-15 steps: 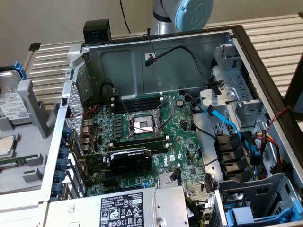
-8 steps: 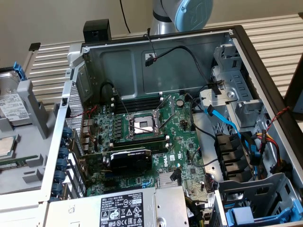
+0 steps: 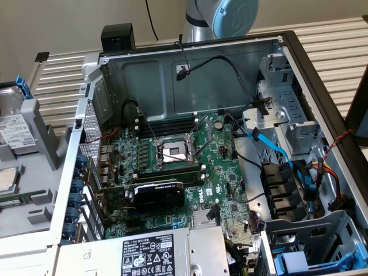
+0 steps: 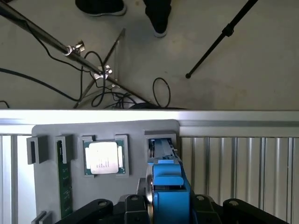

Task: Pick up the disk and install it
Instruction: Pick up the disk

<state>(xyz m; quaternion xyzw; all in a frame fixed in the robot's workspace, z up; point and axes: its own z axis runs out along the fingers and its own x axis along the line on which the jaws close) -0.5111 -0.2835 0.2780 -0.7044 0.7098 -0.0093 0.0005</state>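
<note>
The disk (image 3: 11,131), a silver-grey drive with a white label in a bright blue carrier, stands on edge in a grey holder tray (image 3: 34,198) at the exterior view's far left, outside the computer case. In the wrist view its blue carrier (image 4: 169,186) is seen edge-on, rising from a slot in the tray (image 4: 46,196). The black body of my gripper (image 4: 171,211) flanks that carrier closely on both sides. Whether it touches the disk does not show.
On the same tray lie a square silver processor chip (image 4: 103,157) and a green memory stick (image 4: 65,179). The open computer case (image 3: 190,80) holds a motherboard (image 3: 172,155), loose cables and a blue-fronted drive carrier (image 3: 293,261). Beyond the slatted table's edge are floor cables, stand legs and a person's shoes (image 4: 159,16).
</note>
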